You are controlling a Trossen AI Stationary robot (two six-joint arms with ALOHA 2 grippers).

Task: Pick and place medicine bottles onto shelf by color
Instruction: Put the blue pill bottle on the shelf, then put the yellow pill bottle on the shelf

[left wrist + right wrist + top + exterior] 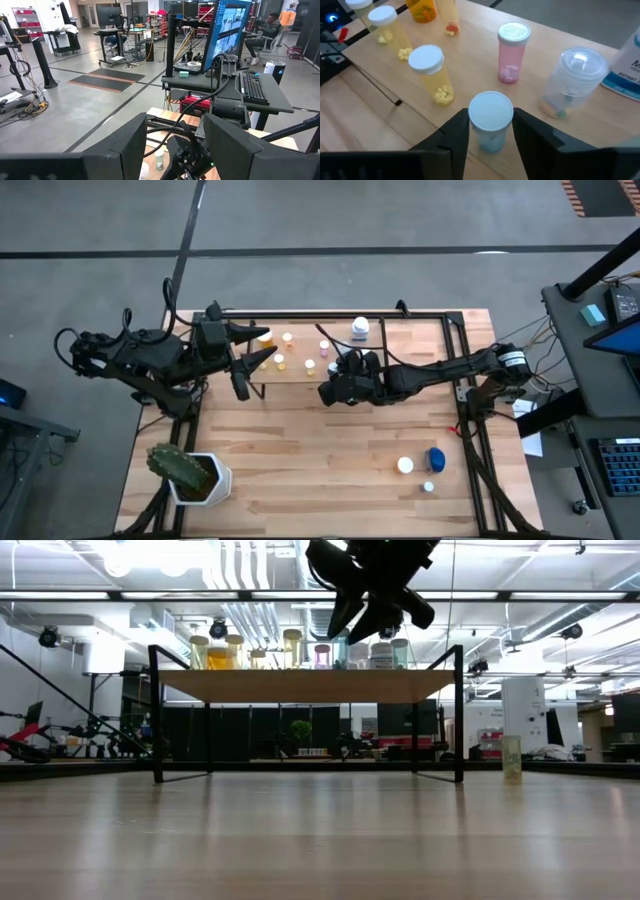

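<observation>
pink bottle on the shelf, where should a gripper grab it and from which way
Grip the pink bottle on its round body just under the white cap, descending from above. It stands upright on the shelf, with open gaps to the yellow bottle and the clear bottle. The right gripper is already closed on a pale blue bottle.

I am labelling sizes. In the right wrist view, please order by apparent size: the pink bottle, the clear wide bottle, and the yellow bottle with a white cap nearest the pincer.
1. Clear wide bottle, largest.
2. and 3. Yellow bottle and pink bottle look alike; the yellow one is nearer the camera, so I do not rank them.
</observation>
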